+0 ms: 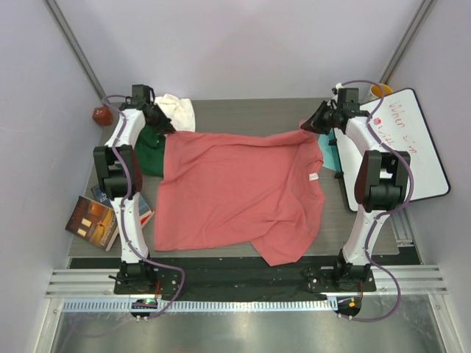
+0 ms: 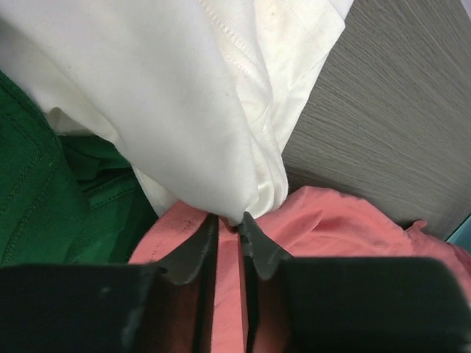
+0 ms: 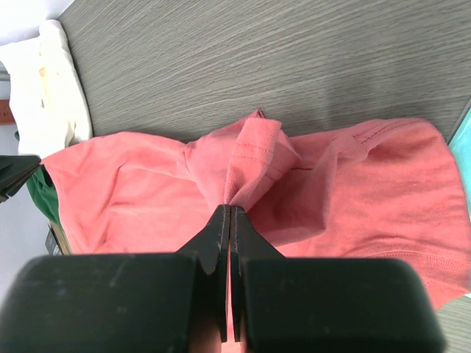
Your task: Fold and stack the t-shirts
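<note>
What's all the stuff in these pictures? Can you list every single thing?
pink t-shirt: one, salmon-pink, spread across the middle of the table.
green t-shirt: one, dark green, far left, beside the pink one.
cream t-shirt: one, cream-white, far left corner.
books: small stack, glossy, left edge, near side.
whiteboard: one, white with red writing, right edge.
teal thing: one, teal, between pink t-shirt and whiteboard; too hidden to name.
round thing: one, reddish-brown, past the far left corner.
table: one, grey wood grain.
left tool: one, black, at the pink t-shirt's far left corner, fingers almost together; grip unclear.
right tool: one, black, shut on the pink t-shirt's far right corner.
</note>
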Robot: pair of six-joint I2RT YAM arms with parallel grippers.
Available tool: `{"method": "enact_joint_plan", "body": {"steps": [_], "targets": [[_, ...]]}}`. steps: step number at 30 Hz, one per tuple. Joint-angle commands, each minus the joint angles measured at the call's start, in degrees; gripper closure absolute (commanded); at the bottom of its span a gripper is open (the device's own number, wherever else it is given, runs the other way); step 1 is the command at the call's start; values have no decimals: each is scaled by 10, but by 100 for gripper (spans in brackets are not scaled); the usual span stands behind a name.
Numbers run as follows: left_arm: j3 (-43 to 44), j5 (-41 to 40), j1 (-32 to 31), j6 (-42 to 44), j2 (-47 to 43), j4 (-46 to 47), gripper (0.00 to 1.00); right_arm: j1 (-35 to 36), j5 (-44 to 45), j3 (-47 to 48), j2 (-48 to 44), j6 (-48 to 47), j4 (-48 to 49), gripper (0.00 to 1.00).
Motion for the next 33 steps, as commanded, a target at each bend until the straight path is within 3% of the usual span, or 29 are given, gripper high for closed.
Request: {"method": "enact_joint_plan", "body": {"steps": [1,6,21,33], "targets": [[5,4,-2,10,1,1,94,-4,-9,20,-3,4,20,99],[-1,5,-3,10,-8,2,100,-4,-9,17,-7,4,21,99],[-70,11,-5,25,-137,19,100,-24,-3,-19,-46,-12,20,99],[-132,24,-5,34,-174,9,100,-24,3,-66,-103,-22,27,99]]}}
